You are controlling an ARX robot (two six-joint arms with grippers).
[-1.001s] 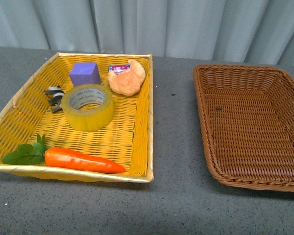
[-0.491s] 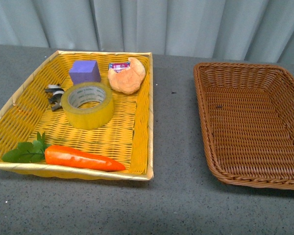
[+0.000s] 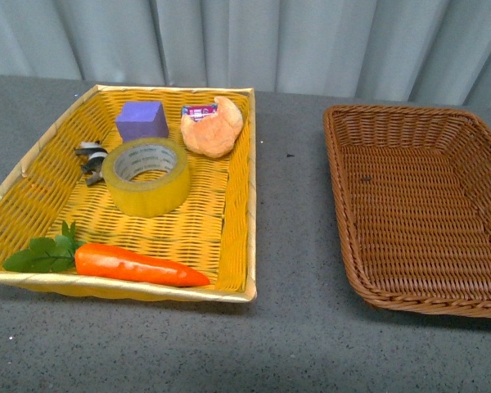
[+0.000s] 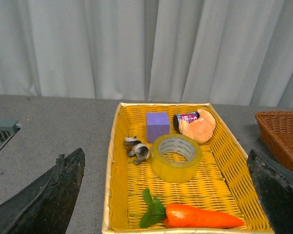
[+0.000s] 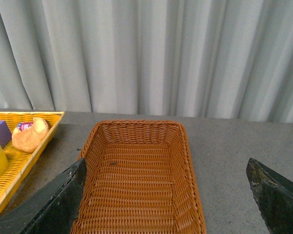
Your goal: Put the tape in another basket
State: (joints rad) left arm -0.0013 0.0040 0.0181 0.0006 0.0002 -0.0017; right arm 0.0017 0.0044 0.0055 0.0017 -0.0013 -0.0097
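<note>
Left fingers (image 4: 56, 197) spread wide, holding nothing; right fingers (image 5: 53, 204) also spread wide, nothing between them. Neither arm shows in the front view. The large roll of translucent yellow packing tape (image 3: 147, 195) lies flat in the bright yellow woven basket (image 3: 39, 176), toward its far half. It is just beside a small black-and-white curled clip (image 3: 90, 162), and near a purple foam cube (image 3: 141, 121) and a tan croissant-shaped bun (image 3: 213, 128). An orange plastic carrot with green leaves (image 3: 135, 266) lies along the near wall. The rectangular dark brown woven wicker basket (image 3: 417, 213) sits well apart to the right on the grey speckled desk (image 3: 290, 246).
</note>
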